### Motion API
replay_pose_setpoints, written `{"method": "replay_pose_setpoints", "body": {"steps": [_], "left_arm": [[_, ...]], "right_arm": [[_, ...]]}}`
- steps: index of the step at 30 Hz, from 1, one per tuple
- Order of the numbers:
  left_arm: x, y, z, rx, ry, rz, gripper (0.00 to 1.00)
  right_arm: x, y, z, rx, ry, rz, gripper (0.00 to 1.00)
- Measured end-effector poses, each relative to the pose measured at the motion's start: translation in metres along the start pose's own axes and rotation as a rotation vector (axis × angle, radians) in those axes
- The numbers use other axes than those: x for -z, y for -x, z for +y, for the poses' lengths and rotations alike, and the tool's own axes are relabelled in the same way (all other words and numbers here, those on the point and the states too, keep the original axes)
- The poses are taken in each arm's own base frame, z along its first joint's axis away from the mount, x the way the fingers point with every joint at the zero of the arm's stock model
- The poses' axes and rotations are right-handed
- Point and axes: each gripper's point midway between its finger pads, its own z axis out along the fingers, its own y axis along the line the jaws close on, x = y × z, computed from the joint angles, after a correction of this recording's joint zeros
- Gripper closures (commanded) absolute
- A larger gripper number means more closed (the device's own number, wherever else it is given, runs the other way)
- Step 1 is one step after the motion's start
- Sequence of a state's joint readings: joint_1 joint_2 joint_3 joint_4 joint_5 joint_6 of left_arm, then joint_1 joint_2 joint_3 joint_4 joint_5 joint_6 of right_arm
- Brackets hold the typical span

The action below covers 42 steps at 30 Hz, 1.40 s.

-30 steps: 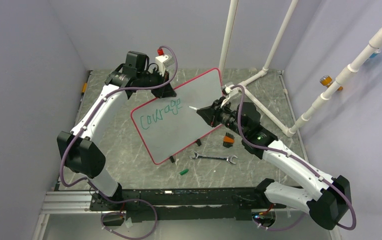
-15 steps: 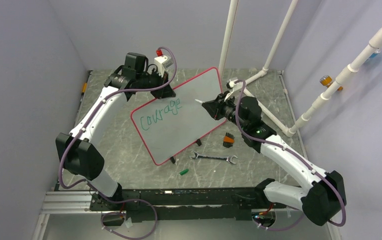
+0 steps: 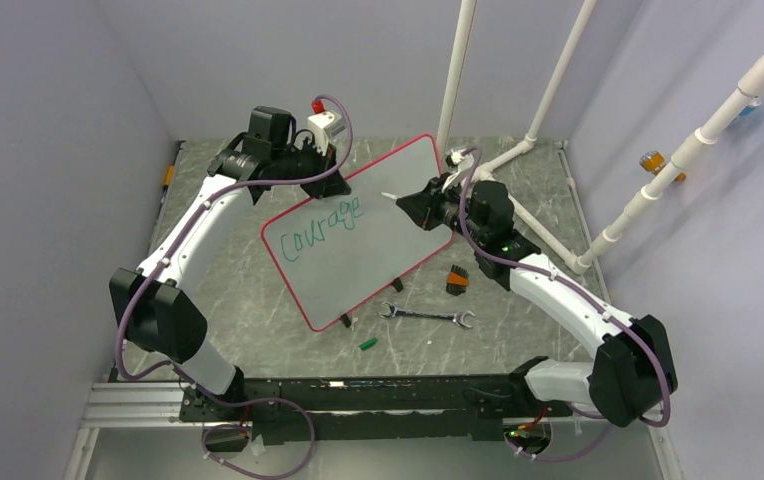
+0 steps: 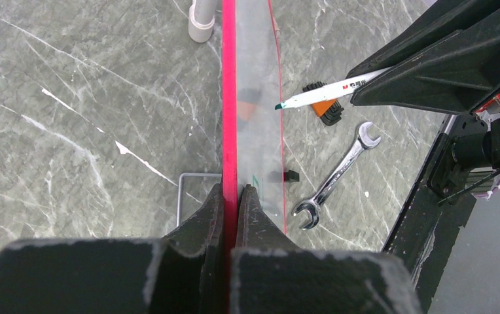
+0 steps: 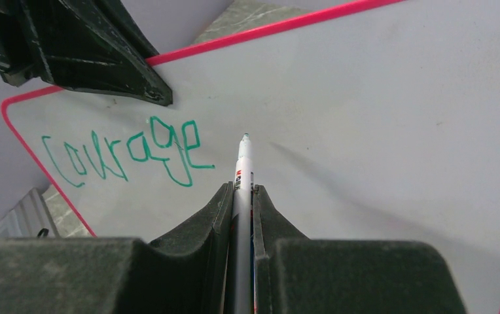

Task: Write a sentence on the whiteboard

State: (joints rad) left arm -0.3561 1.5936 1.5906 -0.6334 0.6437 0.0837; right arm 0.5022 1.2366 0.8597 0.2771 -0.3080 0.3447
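While the left pincer (image 4: 231, 194) is clamping the red rim of the board (image 3: 378, 250), tilted over the counter (image 3: 258, 290), the right pincer (image 5: 242, 196) is gripping a marker (image 5: 244, 160), its tip hovering just past the green lettering (image 5: 126, 154) "Courage". Thin, light and slick, the board is likely going to flex under a push, so the rim is looking the safest hold.
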Motion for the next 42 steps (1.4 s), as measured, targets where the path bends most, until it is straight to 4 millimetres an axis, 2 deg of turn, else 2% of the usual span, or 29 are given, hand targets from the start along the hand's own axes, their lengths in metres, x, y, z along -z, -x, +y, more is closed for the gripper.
{"method": "replay_pose_setpoints", "body": {"steps": [8, 18, 33, 42], "left_arm": [[0.000, 0.000, 0.001, 0.001, 0.005, 0.000, 1.00], [0.000, 0.000, 0.001, 0.002, 0.005, 0.000, 1.00], [0.000, -0.001, 0.003, 0.016, 0.016, -0.001, 1.00], [-0.001, -0.001, 0.003, 0.017, 0.015, -0.004, 1.00]], "right_arm": [[-0.010, 0.006, 0.005, -0.014, 0.044, -0.008, 1.00], [-0.019, 0.002, 0.000, -0.022, 0.039, 0.006, 1.00], [-0.021, 0.019, -0.022, -0.023, -0.016, -0.026, 1.00], [-0.019, 0.022, -0.016, -0.030, 0.012, -0.027, 1.00]]}}
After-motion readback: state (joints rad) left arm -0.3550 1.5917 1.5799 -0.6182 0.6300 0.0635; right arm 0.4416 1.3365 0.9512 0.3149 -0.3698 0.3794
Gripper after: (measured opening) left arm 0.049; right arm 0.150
